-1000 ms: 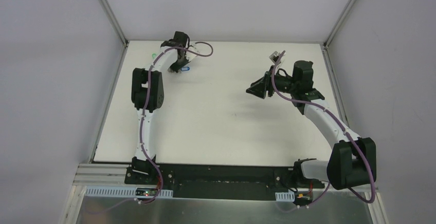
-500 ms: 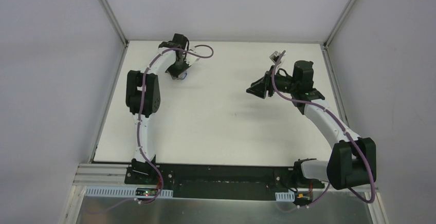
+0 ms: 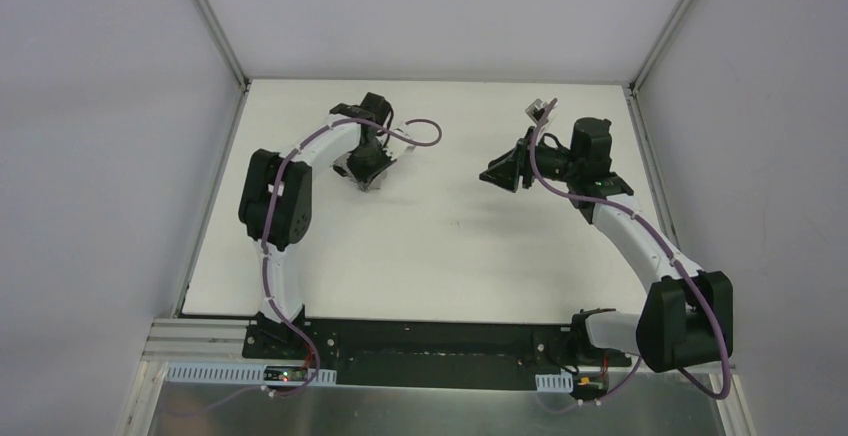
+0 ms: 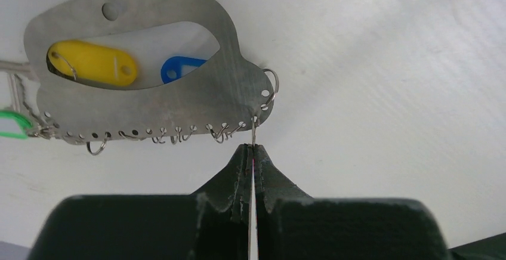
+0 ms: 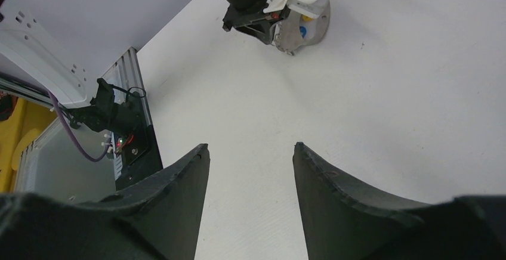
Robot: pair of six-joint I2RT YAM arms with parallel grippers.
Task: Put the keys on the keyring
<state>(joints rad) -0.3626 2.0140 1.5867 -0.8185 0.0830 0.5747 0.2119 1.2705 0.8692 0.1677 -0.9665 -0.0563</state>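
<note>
Top external: left hand [image 3: 368,168] over the far-left part of the counter [image 3: 450,246], the keyring [image 3: 366,184] at its tip; right hand [image 3: 497,176] well apart to the right. Left wrist: left hand [image 4: 252,148] pinched tight on a thin wire [image 4: 253,132] hooked through an edge hole of the grey oval keyring [image 4: 238,75]; a yellow key head [image 4: 92,63] and a blue key head [image 4: 179,68] show through its opening. Right wrist: right hand [image 5: 250,149] with jaws parted, nothing between them, over the counter [image 5: 388,123].

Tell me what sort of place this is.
Probably a lab robot test booth: a white table walled by plain grey panels on metal posts, with a left arm and right arm bolted at its near edge.
</note>
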